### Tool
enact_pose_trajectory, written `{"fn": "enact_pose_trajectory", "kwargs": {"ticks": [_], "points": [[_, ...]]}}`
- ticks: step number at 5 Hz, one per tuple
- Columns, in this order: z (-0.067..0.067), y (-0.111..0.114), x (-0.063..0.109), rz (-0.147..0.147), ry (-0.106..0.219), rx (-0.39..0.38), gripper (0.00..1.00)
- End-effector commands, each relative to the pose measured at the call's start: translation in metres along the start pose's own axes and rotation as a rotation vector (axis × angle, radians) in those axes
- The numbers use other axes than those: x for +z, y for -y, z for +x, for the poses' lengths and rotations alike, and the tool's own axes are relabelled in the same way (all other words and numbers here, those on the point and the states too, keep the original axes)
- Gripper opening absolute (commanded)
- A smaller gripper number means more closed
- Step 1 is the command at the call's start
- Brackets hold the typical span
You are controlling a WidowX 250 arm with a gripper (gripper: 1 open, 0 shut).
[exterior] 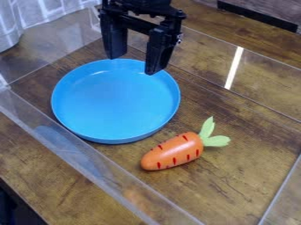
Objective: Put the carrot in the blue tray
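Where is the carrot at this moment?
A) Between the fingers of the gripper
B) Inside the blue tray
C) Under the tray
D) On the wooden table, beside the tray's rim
D: the carrot lies on the table just outside the blue tray, while the open gripper hangs over the tray's far edge, holding nothing.

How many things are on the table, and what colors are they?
Blue: 1, the tray
Orange with a green top: 1, the carrot
Black: 1, the gripper, open above the tray's far rim
Total: 3
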State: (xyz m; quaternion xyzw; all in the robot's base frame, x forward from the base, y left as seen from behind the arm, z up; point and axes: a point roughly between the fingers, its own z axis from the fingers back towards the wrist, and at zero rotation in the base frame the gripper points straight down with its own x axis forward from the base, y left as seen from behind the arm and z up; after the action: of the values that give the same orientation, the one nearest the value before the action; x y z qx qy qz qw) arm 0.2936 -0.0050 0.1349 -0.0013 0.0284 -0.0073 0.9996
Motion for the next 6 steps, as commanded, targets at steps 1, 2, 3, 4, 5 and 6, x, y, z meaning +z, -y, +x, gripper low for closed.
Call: {"fn": "enact_pose_trajectory", "kwargs": {"ticks": [1,2,3,4,5,6], "points": [[-0.002,0.004,-0.008,0.001,-0.011,-0.033,1.00],[-0.011,0.014,-0.026,0.007,-0.011,-0.130,1.00],[-0.016,0.025,-0.049,0.029,-0.004,-0.245,1.00],[-0.018,0.034,-0.072,0.061,0.016,-0.349,1.00],[-0.023,0.043,-0.088,0.076,0.037,-0.445,1.00],[-0.021,0.047,-0.100,0.077,0.045,-0.473,1.00]]}}
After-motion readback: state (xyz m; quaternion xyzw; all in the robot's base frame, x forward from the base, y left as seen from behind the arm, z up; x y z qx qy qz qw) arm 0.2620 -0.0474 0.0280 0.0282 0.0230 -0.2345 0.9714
